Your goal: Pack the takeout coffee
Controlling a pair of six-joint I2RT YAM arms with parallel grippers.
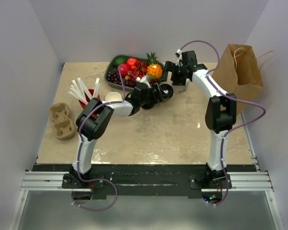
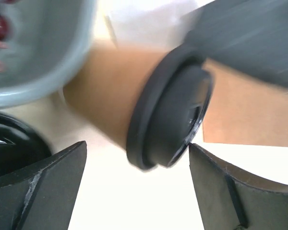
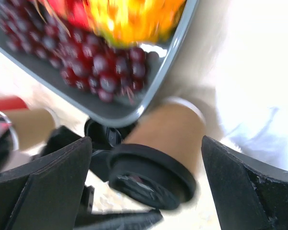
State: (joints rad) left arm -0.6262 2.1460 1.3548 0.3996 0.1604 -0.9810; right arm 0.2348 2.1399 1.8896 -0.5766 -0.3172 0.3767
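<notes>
Though both wrist views are blurred, they agree on the essentials: the coffee (image 1: 166, 91) is on the table (image 1: 158, 139), just beside the near rim of the tray (image 1: 109, 73) and well apart from the bag (image 1: 237, 67) at the right edge. My left claw (image 2: 137, 158) has its jaws wide apart, one finger on either side of the black lid (image 2: 170, 120); no contact is visible and nothing is held. My right claw (image 3: 146, 143) is likewise wide apart and empty, framing the same cup from the other side. Both wrist views show the lid's top at a slant, with the brown body running off toward the tray; I cannot tell whether the cup stands or lies tipped. Judgement: this is the approach-to-grasp step, with packing barely begun. Both claws probably crowd one cup because the bag is on the right arm's side while the cup is within the left's reach, so one claw must yield. Risks: fingers colliding, or the cup being nudged against the tray. The paper wall is soft, so I should grip the body gently.
</notes>
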